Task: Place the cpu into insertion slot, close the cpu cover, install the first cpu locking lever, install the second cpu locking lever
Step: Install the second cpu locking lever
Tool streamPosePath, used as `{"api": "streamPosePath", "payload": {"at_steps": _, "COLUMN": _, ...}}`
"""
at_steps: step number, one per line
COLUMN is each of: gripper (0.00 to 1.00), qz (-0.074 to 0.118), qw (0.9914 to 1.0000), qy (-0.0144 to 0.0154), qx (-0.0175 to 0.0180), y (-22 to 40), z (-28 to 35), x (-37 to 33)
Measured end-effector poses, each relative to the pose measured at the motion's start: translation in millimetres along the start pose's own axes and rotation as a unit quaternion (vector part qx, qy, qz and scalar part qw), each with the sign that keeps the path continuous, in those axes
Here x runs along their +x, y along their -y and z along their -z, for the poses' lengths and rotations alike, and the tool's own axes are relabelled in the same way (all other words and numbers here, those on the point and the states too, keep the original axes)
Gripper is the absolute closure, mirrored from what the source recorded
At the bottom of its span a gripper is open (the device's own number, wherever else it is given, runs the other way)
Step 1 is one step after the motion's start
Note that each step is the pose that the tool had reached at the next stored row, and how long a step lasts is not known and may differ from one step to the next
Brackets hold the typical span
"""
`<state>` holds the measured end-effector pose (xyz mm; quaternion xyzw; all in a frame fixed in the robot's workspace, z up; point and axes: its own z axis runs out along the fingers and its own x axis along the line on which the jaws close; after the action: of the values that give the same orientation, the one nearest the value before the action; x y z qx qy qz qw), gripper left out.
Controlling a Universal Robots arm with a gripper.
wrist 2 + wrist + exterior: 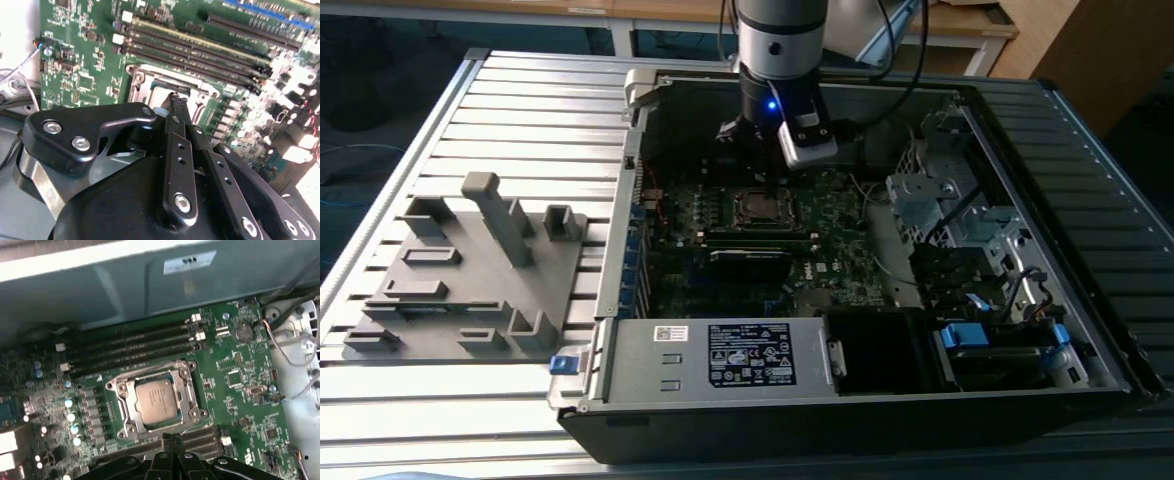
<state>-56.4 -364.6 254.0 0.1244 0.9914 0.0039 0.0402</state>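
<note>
This is a robotics lab or assembly test workshop. An opened desktop computer case (854,390) lies on its side on a slatted aluminium workbench (520,90), its green motherboard (761,240) exposed, with a grey moulded fixture tray (467,270) at nine o'clock from it. At twelve o'clock an industrial robot arm (781,45) reaches down into the case, with wooden desks (654,12) behind.

The gripper (176,102) has its fingers pressed together, tips just above the metal-framed insertion slot (150,80) beside the memory slots (200,47).
</note>
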Motion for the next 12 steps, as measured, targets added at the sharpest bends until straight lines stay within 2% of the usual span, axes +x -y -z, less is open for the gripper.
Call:
{"api": "streamPosePath", "payload": {"at_steps": 8, "gripper": 0.89, "qz": 0.0, "qw": 1.0, "qy": 0.0001, "qx": 0.0006, "y": 14.9, "z": 0.0, "x": -3.8}}
{"api": "streamPosePath", "payload": {"at_steps": 12, "gripper": 0.89, "qz": 0.0, "qw": 1.0, "qy": 0.0002, "qx": 0.0008, "y": 17.9, "z": -0.1, "x": -4.5}}
